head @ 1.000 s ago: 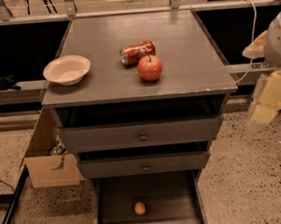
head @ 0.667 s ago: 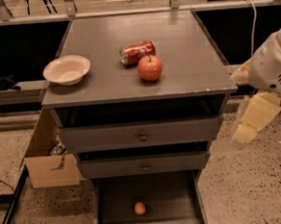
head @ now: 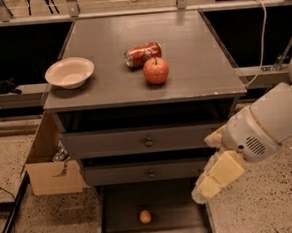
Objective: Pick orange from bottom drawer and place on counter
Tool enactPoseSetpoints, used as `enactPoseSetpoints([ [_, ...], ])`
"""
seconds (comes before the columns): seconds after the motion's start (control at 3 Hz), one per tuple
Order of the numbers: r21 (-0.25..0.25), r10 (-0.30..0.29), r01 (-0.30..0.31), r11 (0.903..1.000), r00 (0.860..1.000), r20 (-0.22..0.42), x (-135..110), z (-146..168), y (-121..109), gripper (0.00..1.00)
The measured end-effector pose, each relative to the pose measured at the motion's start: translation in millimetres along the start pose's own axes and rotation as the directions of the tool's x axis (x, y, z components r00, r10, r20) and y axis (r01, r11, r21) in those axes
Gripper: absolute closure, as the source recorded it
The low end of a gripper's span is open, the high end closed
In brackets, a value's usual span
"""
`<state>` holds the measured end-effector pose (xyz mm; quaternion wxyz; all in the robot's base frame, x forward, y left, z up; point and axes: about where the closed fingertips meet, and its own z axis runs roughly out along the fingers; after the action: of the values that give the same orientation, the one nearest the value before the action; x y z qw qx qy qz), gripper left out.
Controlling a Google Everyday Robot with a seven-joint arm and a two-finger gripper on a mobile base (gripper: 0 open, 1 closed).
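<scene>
The small orange (head: 145, 217) lies on the dark floor of the open bottom drawer (head: 117, 210), near the middle. The counter (head: 191, 50) is the flat grey top of the cabinet. My gripper (head: 205, 188) hangs at the end of the white arm (head: 267, 125), to the right of the bottom drawer and above its right edge, apart from the orange. It holds nothing that I can see.
On the counter stand a white bowl (head: 69, 72) at the left, a red apple (head: 156, 70) and a red can (head: 142, 54) lying on its side behind it. Two upper drawers with knobs (head: 149, 143) are closed. A cardboard box (head: 52, 167) sits left of the cabinet.
My arm and gripper have moved left and down, from beside the counter's right edge to beside the lower drawers. The orange and the things on the counter have not moved.
</scene>
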<state>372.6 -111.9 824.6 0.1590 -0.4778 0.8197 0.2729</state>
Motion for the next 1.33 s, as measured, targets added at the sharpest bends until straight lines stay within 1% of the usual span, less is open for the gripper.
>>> enactPoseSetpoints([
  [0.33,-0.08,0.06,-0.049,0.9956,0.987,0.148,3,43,17,0.0],
  [0.67,-0.112,0.072,-0.04,0.9929,0.952,0.297,-7,69,19,0.0],
  [1.0,-0.112,0.072,-0.04,0.9929,0.952,0.297,-7,69,19,0.0],
  [1.33,-0.091,0.086,-0.06,0.9941,0.941,0.328,-7,83,9,0.0],
])
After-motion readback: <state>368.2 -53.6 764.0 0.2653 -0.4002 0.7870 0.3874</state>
